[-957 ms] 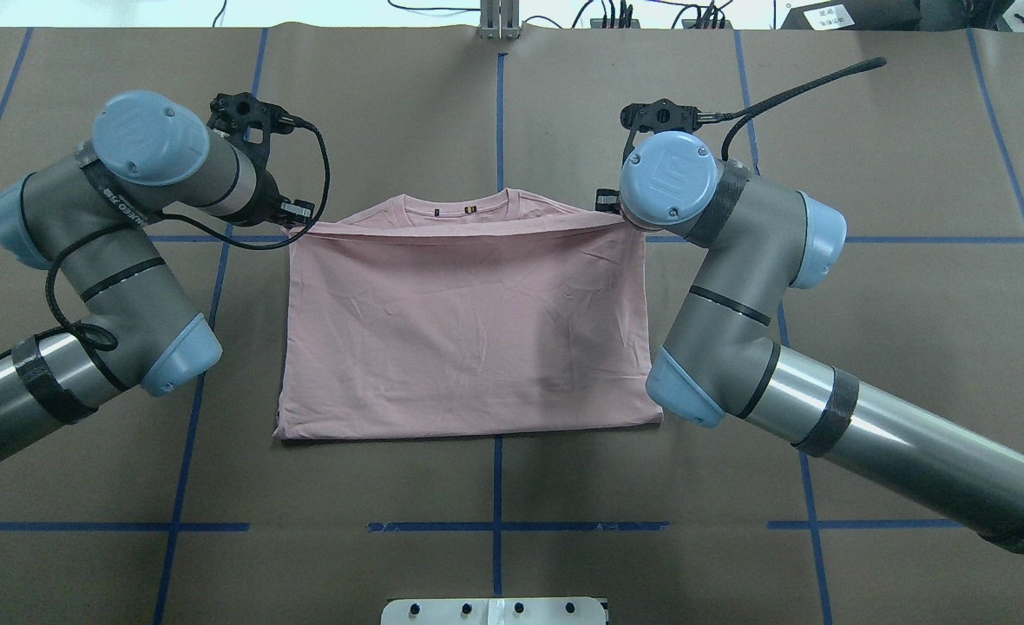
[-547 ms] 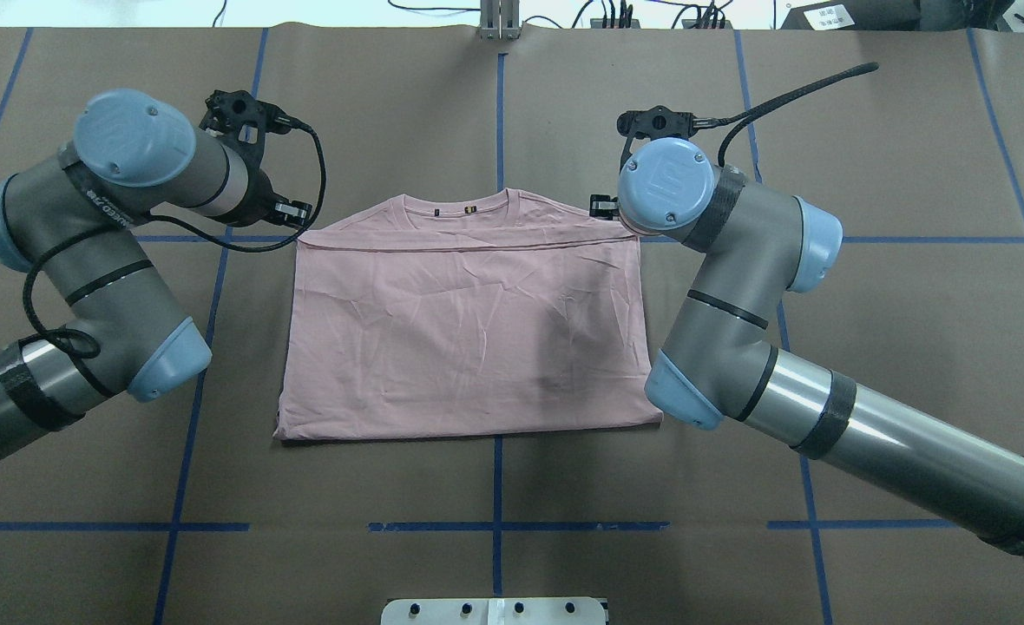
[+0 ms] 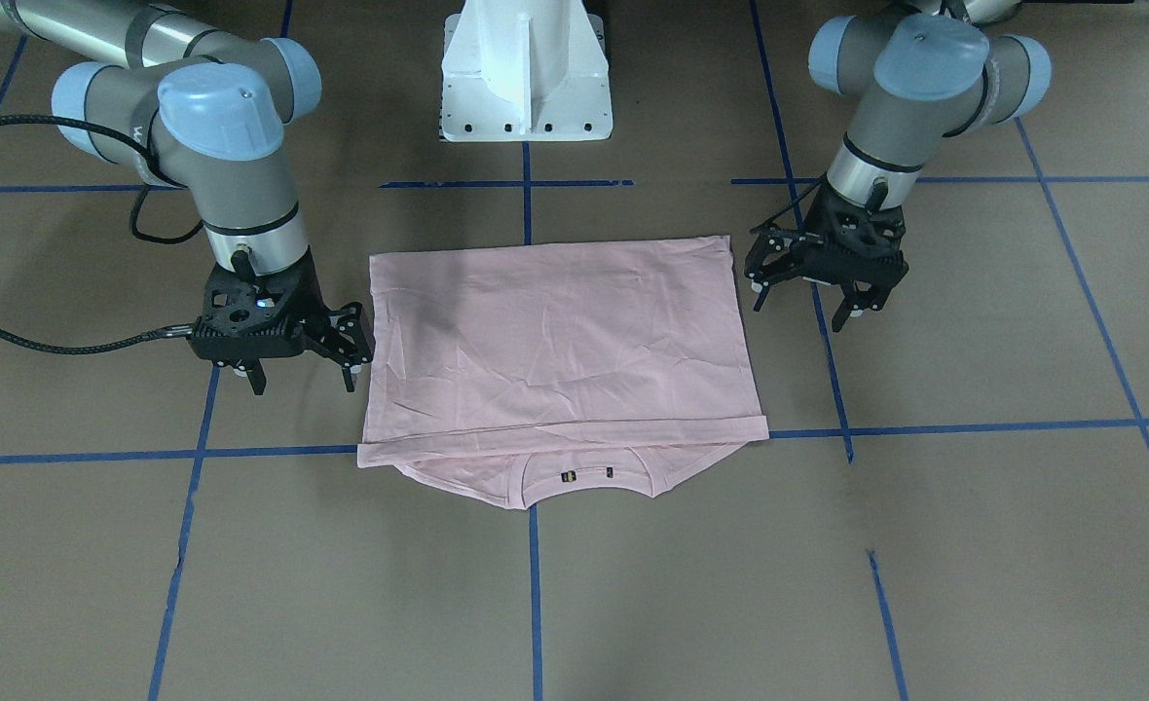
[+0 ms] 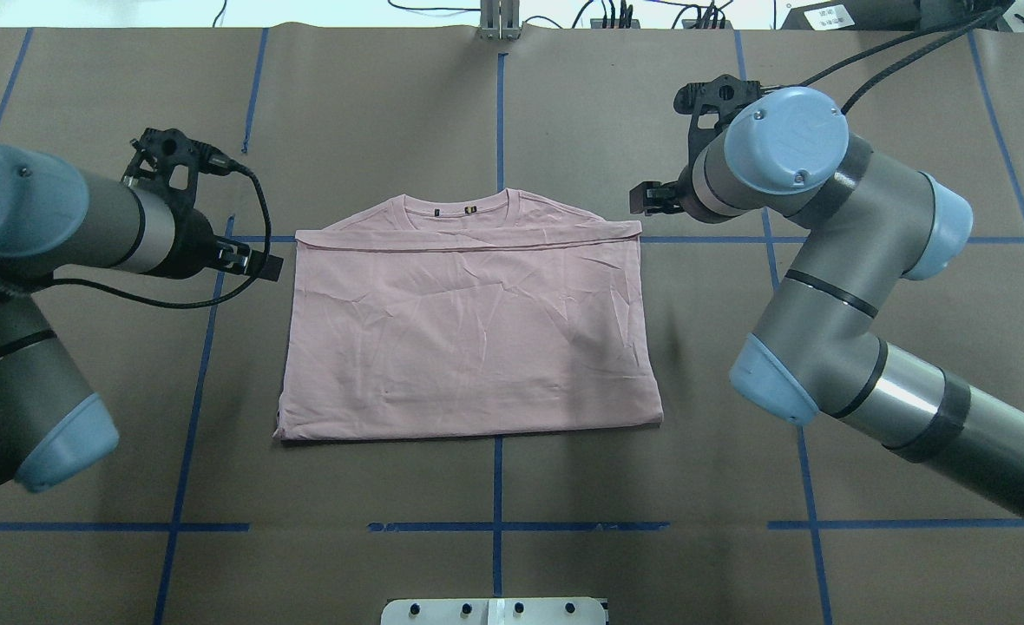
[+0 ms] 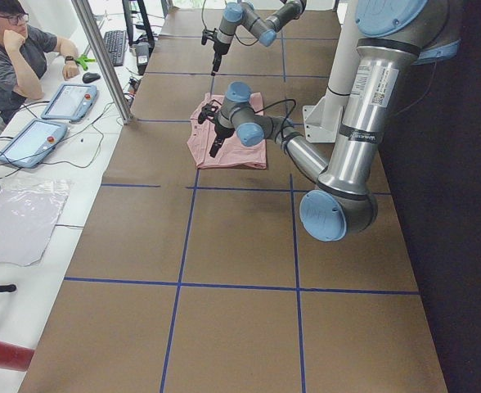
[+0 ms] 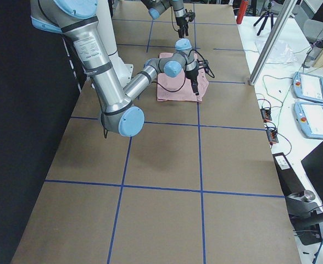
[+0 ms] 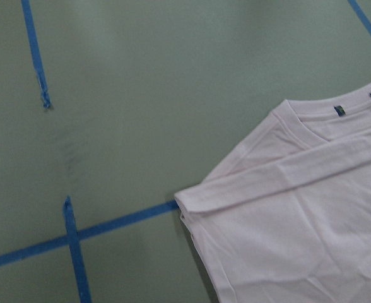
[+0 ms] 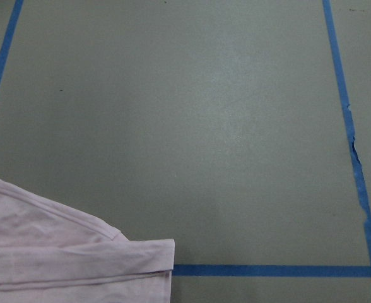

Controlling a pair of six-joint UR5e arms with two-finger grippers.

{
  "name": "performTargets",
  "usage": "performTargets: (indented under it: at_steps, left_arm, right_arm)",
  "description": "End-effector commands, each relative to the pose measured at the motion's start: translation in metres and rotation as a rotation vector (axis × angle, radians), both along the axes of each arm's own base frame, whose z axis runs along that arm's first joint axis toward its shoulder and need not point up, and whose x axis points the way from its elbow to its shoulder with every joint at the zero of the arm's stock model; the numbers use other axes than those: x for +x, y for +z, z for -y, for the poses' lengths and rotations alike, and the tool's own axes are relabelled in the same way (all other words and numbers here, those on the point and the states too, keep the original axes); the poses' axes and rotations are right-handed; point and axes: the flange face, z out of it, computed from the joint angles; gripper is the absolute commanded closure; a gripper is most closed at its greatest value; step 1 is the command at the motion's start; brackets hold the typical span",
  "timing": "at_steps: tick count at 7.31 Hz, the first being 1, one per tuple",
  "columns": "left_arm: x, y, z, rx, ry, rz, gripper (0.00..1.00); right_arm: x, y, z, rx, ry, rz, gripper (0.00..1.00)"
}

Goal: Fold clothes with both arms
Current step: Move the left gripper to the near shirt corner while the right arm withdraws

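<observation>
The pale pink T-shirt (image 4: 469, 330) lies flat on the table, folded into a rectangle, plain back up, with the collar showing at the far edge. It also shows in the front view (image 3: 555, 341). My left gripper (image 4: 256, 260) hangs open and empty just off the shirt's far left corner; in the front view (image 3: 798, 304) its fingers are spread above the table. My right gripper (image 4: 651, 198) is open and empty beside the far right corner, and also shows in the front view (image 3: 304, 378). The wrist views show only the shirt's corners (image 7: 299, 214) (image 8: 65, 259), no fingers.
The table is covered in brown paper with blue tape lines (image 4: 496, 486). The white pedestal base (image 3: 526, 78) stands at the robot's side. An operator (image 5: 11, 57) sits by tablets (image 5: 69, 100) beyond the far edge.
Both grippers have let go of the shirt's folded far edge and moved outward, away from its corners. The folded edge now lies flat.
</observation>
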Motion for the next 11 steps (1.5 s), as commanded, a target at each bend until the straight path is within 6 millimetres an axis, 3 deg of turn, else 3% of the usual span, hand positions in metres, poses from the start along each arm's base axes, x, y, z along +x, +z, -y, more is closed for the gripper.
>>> performTargets:
  at_steps: [1,2,3,6,8,11]
  left_arm:
    - [0.022,0.042,-0.077,-0.105,-0.019,-0.068,0.24]
    - [0.053,0.050,-0.103,-0.150,-0.055,-0.070,0.30]
    - [0.070,0.051,-0.119,-0.176,-0.036,-0.072,0.36]
    - [0.084,0.049,-0.137,-0.180,0.005,-0.072,0.36]
    - [0.090,0.051,-0.143,-0.184,0.018,-0.067,0.43]
    - [0.090,0.051,-0.143,-0.183,0.020,-0.066,0.71]
  right_arm:
    - [0.007,0.001,-0.005,0.004,-0.010,0.006,0.00]
    - [0.007,0.001,-0.005,0.004,-0.008,0.006,0.00]
    - [0.007,0.002,-0.004,0.003,-0.006,0.005,0.00]
    - [0.009,0.002,-0.003,0.001,-0.002,0.004,0.00]
    - [0.009,0.003,-0.003,0.000,0.001,0.004,0.00]
    - [0.011,0.005,-0.005,-0.004,0.009,0.005,0.00]
